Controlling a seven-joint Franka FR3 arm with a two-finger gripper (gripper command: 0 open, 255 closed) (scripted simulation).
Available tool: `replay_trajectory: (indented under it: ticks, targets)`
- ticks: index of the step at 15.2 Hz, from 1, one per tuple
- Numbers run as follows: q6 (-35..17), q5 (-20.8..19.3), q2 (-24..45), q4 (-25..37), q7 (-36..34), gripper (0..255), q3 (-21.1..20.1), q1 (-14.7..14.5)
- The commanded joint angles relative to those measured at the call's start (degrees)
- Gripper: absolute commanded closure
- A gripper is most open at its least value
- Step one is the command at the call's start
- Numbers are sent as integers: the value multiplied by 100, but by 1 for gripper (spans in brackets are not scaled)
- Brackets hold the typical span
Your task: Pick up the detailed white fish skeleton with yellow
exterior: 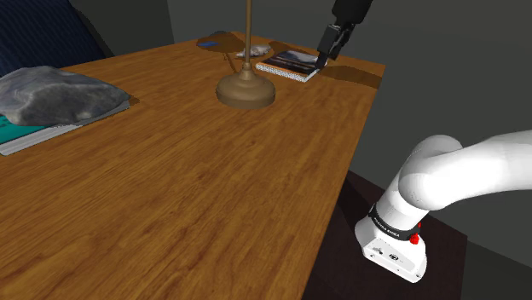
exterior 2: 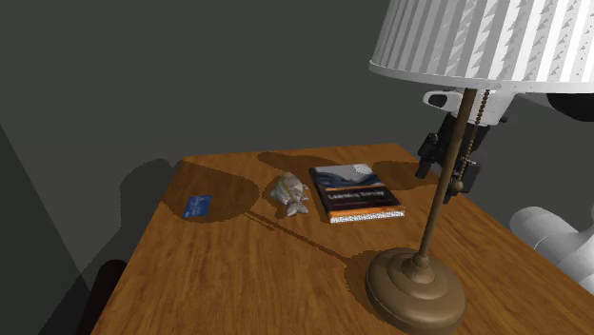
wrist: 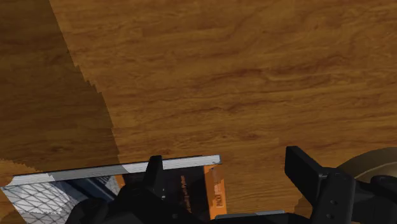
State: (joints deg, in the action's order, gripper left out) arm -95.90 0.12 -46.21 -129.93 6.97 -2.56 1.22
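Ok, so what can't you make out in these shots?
Fish skeleton: shoulder view, tiny, partly behind the lamp pole; bones unreadable.
Book: wrist view, cut off by the edge, partly under the claw.
Second exterior view: lamp pole crosses the claw, fingertips unclear.

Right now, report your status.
Pincer open, empty, above the book's edge. Fish skeleton on the table beside the book, untouched. Lamp stands close by.
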Motion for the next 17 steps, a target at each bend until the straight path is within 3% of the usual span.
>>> replay_trajectory:
  ticks: [1,9,17]
  targets:
    - [0,0,0,0,0,0,0,0]
    - [-101,-95,1928,1521,-2327,0,-1133,619]
    - [529,-920,4272,3880,-4680,0,-1924,986]
